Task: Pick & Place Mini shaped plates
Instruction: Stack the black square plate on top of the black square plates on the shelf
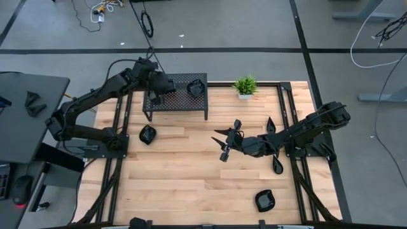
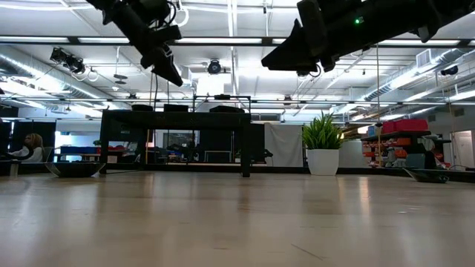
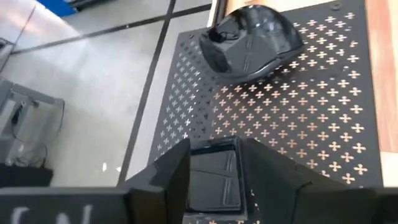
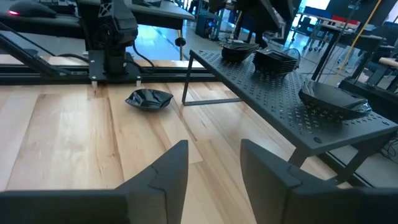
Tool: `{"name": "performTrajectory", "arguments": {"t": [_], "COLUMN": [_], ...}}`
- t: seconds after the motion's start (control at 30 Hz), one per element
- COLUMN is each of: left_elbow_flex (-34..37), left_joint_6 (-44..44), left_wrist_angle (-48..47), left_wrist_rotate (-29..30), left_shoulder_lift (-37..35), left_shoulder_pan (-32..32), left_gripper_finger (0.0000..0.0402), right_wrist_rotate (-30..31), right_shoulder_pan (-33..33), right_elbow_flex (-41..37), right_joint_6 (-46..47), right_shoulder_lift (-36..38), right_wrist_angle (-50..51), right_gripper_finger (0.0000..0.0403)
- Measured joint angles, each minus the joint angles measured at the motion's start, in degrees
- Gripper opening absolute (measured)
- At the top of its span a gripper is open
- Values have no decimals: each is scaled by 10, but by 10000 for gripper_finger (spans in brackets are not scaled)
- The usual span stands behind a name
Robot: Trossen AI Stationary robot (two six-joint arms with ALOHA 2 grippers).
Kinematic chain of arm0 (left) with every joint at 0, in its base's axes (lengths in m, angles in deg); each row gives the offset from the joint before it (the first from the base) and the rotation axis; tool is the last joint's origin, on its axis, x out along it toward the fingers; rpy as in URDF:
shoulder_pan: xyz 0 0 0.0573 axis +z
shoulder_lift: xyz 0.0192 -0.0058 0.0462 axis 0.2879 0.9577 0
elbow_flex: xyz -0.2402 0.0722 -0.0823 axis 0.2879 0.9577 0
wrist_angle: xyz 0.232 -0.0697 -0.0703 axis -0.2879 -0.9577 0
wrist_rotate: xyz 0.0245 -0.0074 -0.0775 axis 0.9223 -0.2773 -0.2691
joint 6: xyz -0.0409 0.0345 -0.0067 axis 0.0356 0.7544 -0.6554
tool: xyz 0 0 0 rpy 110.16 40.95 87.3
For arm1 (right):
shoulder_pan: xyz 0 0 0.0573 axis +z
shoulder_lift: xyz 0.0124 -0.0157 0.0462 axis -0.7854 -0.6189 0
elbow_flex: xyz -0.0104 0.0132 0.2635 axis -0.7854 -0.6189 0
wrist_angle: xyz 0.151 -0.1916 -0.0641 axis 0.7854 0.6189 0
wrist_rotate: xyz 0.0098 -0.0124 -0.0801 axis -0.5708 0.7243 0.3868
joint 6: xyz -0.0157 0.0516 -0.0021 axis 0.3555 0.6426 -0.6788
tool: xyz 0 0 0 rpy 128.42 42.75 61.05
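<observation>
Wooden bench [image 1: 191,165] w/ black perforated rack [image 1: 178,102] at its far edge. We see the left tool [image 1: 154,95] over the rack's left end, jaws apart, gripping nothing; a square glossy black plate [image 3: 211,177] lies on the rack directly btwn its fingers. Rounded plate [image 3: 252,40] sits further along the rack, shiny, dished. Right tool [image 1: 227,141] hangs mid-bench, jaws open, empty. Other black plates on the bench: one [image 1: 148,135] just in front of the rack, one [image 1: 265,201] near the front right, leaf-shaped ones [image 1: 278,166] beside the right arm.
</observation>
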Motion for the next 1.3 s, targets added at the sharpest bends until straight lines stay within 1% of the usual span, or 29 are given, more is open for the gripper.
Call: {"name": "performTrajectory", "arguments": {"t": [0.1,0.3,0.33,0.6,0.77,0.97,1.1,1.3], "left_elbow_flex": [1,1,1,1,1,1,1,-7], "left_joint_6": [-29,-58,-59,-54,-43,10,21,16], "left_wrist_angle": [2,5,5,13,16,15,15,4], "left_wrist_rotate": [0,0,0,18,20,20,22,60], "left_shoulder_lift": [4,44,53,99,101,100,100,100], "left_shoulder_pan": [6,15,15,13,4,-20,-31,-33], "left_gripper_finger": [123,22,12,12,4,14,12,9], "right_wrist_rotate": [0,0,0,0,0,0,0,0], "right_shoulder_pan": [0,0,0,-1,-1,-1,-1,-1], "right_elbow_flex": [0,0,0,0,0,0,0,0], "right_joint_6": [0,0,0,-2,-2,-2,0,0], "right_shoulder_lift": [0,0,0,0,0,0,0,0], "right_wrist_angle": [0,-4,-4,-3,-3,-3,-2,-2], "right_gripper_finger": [148,148,148,148,148,148,148,148]}}
